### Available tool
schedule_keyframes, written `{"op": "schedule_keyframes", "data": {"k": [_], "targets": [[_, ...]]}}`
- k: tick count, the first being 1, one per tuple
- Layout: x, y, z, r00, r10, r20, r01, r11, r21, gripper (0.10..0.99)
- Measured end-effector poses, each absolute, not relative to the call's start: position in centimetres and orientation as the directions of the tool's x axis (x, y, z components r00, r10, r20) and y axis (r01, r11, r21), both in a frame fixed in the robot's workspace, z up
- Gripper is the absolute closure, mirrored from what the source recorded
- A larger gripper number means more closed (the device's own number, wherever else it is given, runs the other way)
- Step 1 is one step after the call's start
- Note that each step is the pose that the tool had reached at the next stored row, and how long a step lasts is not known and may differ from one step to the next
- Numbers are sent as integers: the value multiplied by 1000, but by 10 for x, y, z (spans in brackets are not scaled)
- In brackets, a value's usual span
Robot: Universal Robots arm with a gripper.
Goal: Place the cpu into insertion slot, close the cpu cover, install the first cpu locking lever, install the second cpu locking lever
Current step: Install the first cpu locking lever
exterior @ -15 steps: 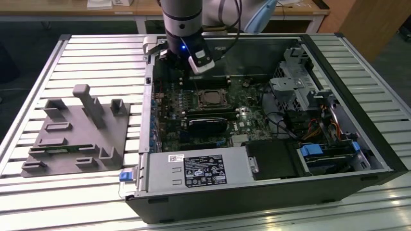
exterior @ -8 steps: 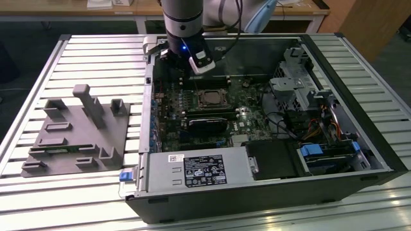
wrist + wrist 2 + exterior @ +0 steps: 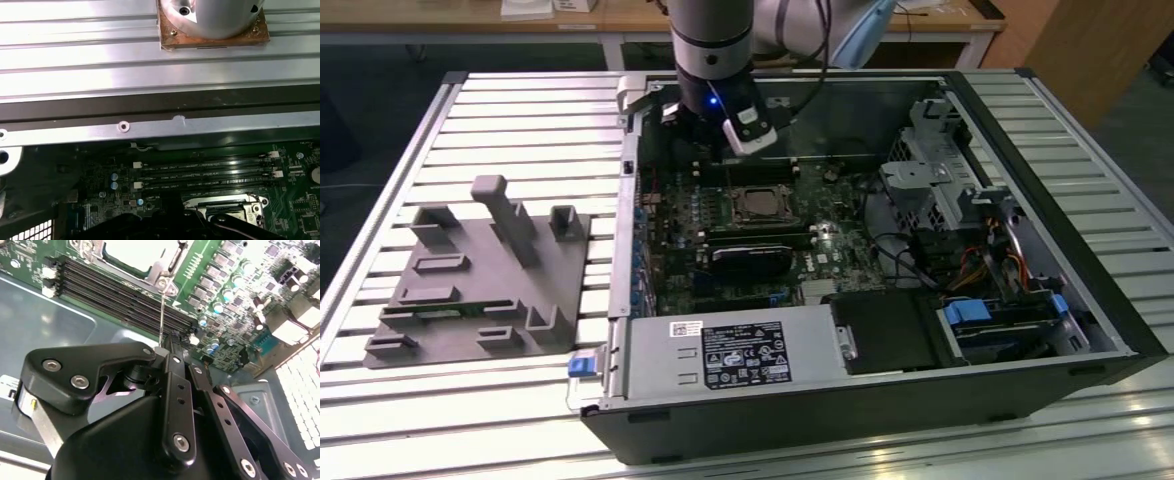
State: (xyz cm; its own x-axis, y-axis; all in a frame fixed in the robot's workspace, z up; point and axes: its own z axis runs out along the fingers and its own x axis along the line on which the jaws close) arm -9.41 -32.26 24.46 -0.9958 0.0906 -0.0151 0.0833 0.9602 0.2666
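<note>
One thin locking lever (image 3: 162, 315) is beside the clenched jaws of the gripper (image 3: 164, 349), just beyond the far side of the cpu (image 3: 757, 206), over which the cpu cover (image 3: 159, 271) is laid

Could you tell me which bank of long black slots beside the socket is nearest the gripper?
The bank above the insertion slot in the exterior view, just beneath the gripper; the other bank lies below that slot, farther away.

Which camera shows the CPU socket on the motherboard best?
The exterior view: the whole insertion slot lies in plain sight. Both wrist views cut it off at the picture's edge, showing part of its metal rim.
</note>
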Motion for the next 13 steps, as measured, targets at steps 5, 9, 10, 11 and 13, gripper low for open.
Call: {"op": "schedule_keyframes", "data": {"k": [5,9,10,11,13], "targets": [[-87,-323,244,-996,91,-15,83,960,267,980],[-81,-323,243,-996,91,-15,83,960,267,980],[-80,-323,243,-996,91,-15,83,960,267,980],[-79,-322,243,-996,91,-15,83,960,267,980],[-77,-322,243,-996,91,-15,83,960,267,980]]}}
